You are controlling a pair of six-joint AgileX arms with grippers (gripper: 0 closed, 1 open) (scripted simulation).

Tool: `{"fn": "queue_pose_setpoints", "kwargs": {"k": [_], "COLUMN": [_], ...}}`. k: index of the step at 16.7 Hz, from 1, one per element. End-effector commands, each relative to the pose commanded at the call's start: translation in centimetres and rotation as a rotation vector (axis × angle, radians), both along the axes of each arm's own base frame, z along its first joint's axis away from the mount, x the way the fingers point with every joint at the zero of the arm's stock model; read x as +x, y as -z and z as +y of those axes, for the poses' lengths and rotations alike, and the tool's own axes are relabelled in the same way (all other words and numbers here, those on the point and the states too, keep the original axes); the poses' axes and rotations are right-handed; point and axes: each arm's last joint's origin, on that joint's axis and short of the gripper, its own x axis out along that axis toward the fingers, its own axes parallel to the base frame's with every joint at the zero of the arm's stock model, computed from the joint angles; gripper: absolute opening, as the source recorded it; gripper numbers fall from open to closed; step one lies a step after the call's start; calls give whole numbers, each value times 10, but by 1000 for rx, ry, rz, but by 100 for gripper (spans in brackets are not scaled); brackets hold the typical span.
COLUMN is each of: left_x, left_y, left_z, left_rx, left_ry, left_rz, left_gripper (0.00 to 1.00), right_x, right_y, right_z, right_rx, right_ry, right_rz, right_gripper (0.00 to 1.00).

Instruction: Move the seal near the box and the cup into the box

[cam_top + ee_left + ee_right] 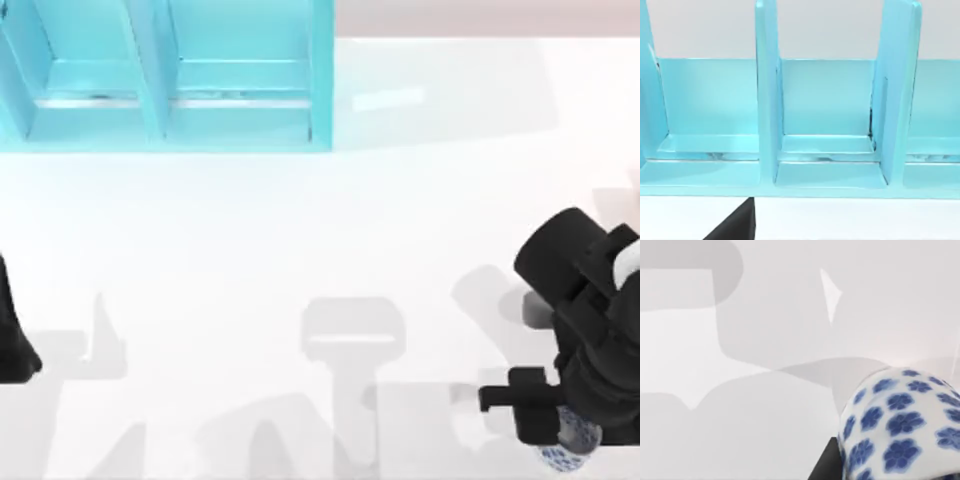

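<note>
At the desk's (250,230) near right corner, the right arm is low over the blue-and-white flowered cup (568,447), which pokes out from under the right gripper (555,425); can't tell how wide that gripper is or if it's got the cup. Right wrist view: cup (900,430) close up, blue flowers on white, bare white desk beyond. Light blue box (170,75) w/ upright dividers sits at the far left edge, well apart from the cup. Left arm (12,335) parked at the left edge; left wrist view looks into the box's compartments (825,150).
</note>
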Motion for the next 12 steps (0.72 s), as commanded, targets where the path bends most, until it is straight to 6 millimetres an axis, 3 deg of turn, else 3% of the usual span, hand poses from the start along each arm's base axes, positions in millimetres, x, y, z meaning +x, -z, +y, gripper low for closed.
{"fn": "queue_pose_setpoints", "kwargs": {"k": [3,6,9,12], "left_x": [0,0,0,0], "left_y": [0,0,0,0], "left_z": [0,0,0,0], "left_rx": [0,0,0,0], "left_ry": [0,0,0,0], "left_rz": [0,0,0,0], "left_gripper": [100,100,100,100], "right_x": [8,12,7,-1], "right_y": [-17,-46,-78,-98], "right_z": [-14,-45,-82,-99], "right_rx": [3,-5,-6,-1], "right_ry": [-1,-4,-1,0], "right_rz": [-5,12,23,3], "right_gripper": [0,0,0,0]}}
